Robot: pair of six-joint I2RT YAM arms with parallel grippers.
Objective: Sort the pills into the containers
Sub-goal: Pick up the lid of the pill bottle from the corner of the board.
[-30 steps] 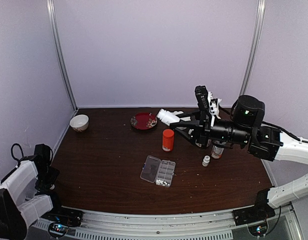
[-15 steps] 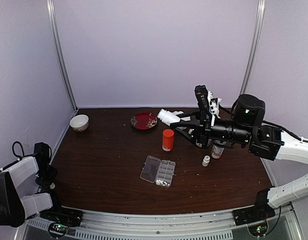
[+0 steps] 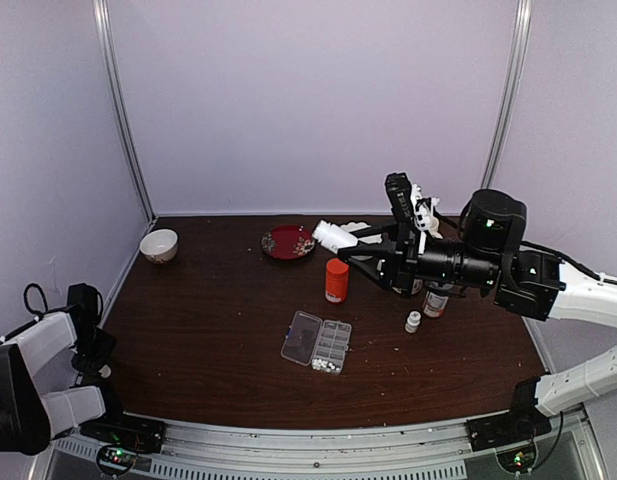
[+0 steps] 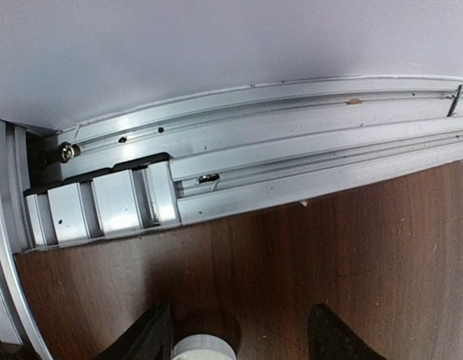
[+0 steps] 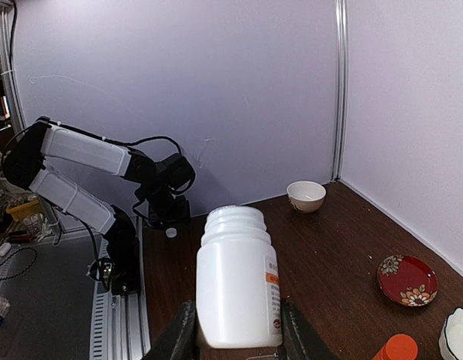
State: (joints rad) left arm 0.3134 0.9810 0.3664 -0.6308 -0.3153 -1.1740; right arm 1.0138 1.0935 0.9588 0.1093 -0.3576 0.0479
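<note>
Right claw (image 5: pixel 237 334) is clamped on the mid-body of an uncapped white bottle (image 5: pixel 237 277), held above the table (image 3: pixel 208 320). Left claw (image 4: pixel 242 334) stands apart, astride a white cap (image 4: pixel 205 349). Visible pills (image 3: pixel 325 366) lie at the near end of the open pill organizer (image 3: pixel 333 338). The pills are judged tiny, light, hard and prone to roll: pour from the bottle, do not pinch.

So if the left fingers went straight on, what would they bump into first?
Probably the small white round thing sitting between the left fingers, then the brown table under it. Depth is hard to judge.
</note>
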